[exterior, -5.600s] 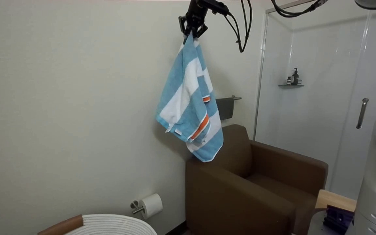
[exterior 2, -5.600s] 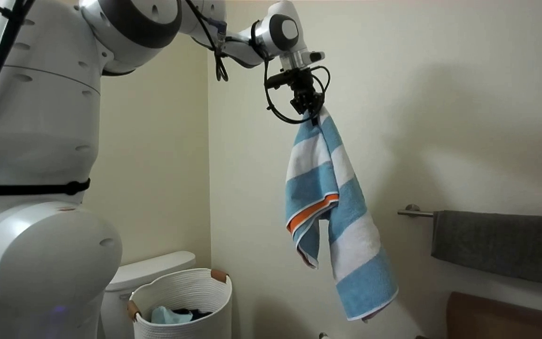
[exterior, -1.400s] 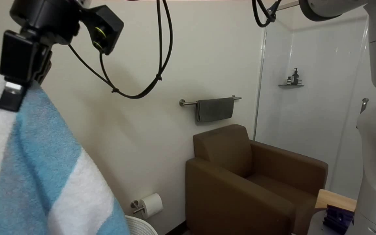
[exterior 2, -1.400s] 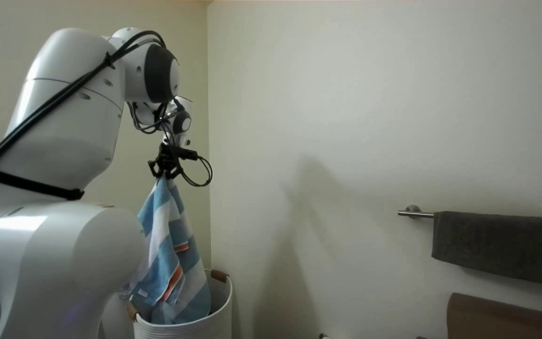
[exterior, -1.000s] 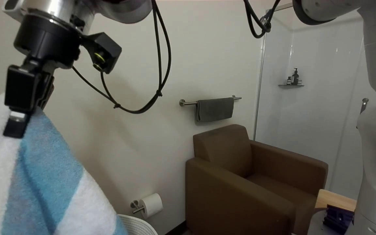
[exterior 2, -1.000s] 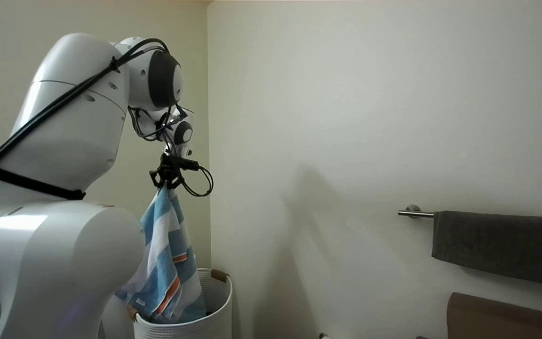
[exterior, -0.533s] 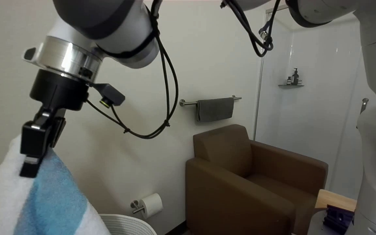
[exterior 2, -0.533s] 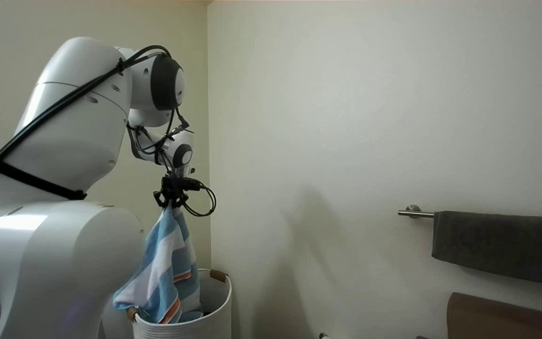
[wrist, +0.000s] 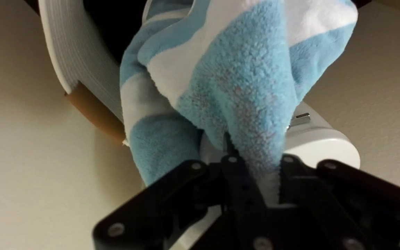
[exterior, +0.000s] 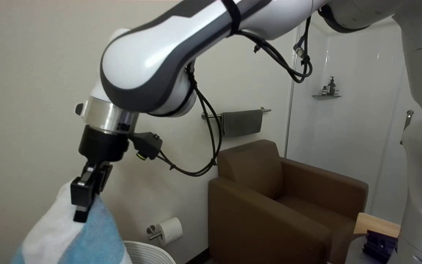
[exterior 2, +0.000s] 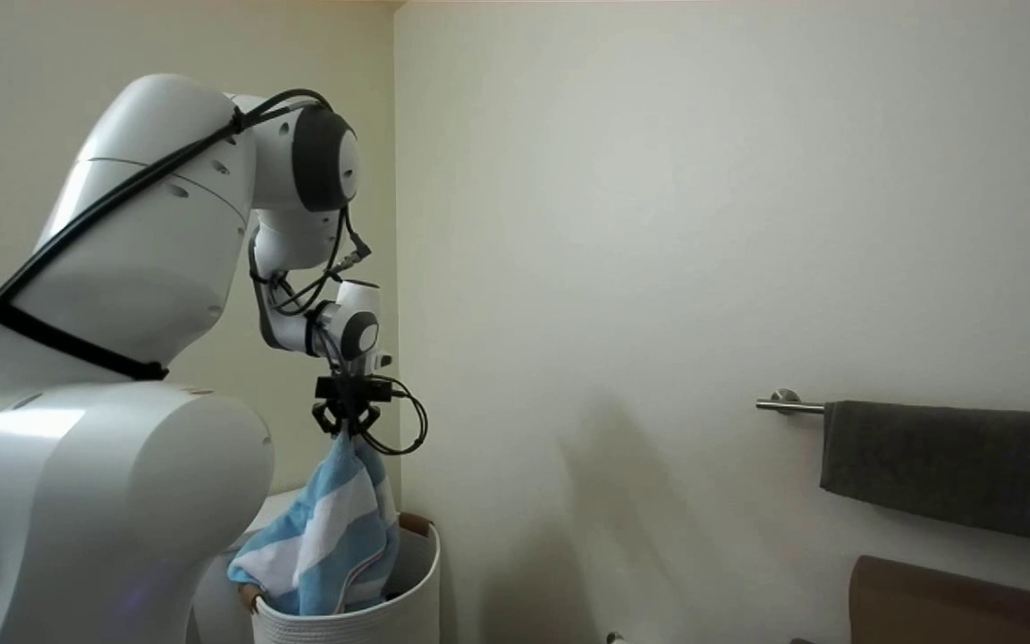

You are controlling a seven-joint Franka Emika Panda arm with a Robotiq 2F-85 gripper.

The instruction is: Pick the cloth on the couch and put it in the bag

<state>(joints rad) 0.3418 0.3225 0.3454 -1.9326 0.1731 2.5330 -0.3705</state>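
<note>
One end effector (exterior 2: 347,428) pinches the striped cloth (exterior 2: 339,526) over the bag (exterior 2: 354,629); a bottle label (exterior: 328,90) is illegibly small

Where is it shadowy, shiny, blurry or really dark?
In an exterior view, a soft shadow falls on the wall and glare shines on the arm; in the wrist view, the tool is blurry, the middle of the cloth sharper, and it's too dark to see far into the bag.

Rounded white arm (exterior 2: 148,295), dark grey bands (exterior 2: 318,159), black cables (exterior 2: 117,198) — black hand (wrist: 257,158), pale screws (wrist: 116,229).
</note>
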